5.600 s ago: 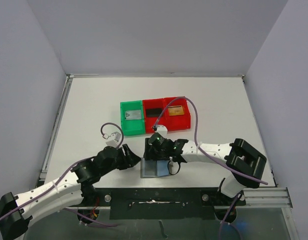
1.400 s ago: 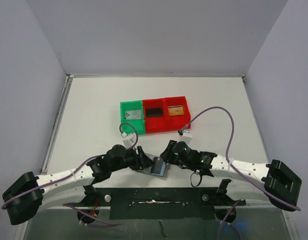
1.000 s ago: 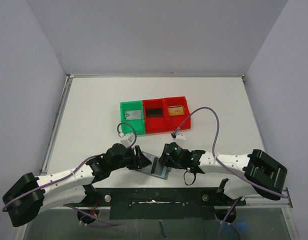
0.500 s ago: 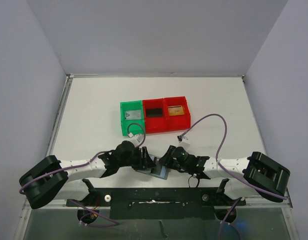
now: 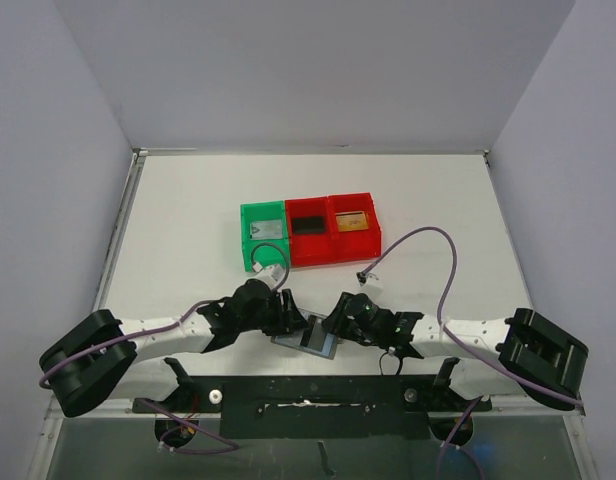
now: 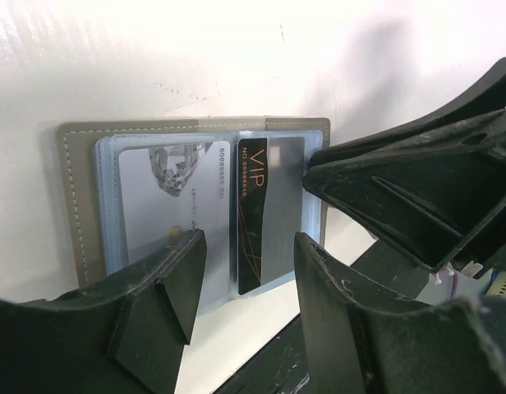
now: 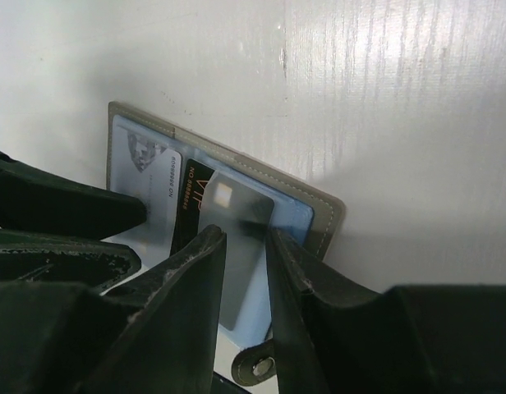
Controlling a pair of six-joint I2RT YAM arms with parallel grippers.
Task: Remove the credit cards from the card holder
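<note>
**Top view.** The card holder [image 5: 312, 337] lies open and flat at the near edge of the white table [image 5: 188, 220]. It sits between the left gripper [image 5: 289, 320] and the right gripper [image 5: 334, 323], well nearer than the green bin [image 5: 263, 236] and the red bins [image 5: 334, 228]. Its contents are too small to make out here.

**Left wrist view.** A silvery card [image 6: 167, 193] sits in the bluish pockets. A black card [image 6: 257, 213] marked VIP sits beside it, on the right gripper's side. The left jaws are released, partly open, mostly over the black card.

**Right wrist view.** The right jaws are narrowly parted, and the black card shows in the gap. Whether they pinch it cannot be told.
</note>
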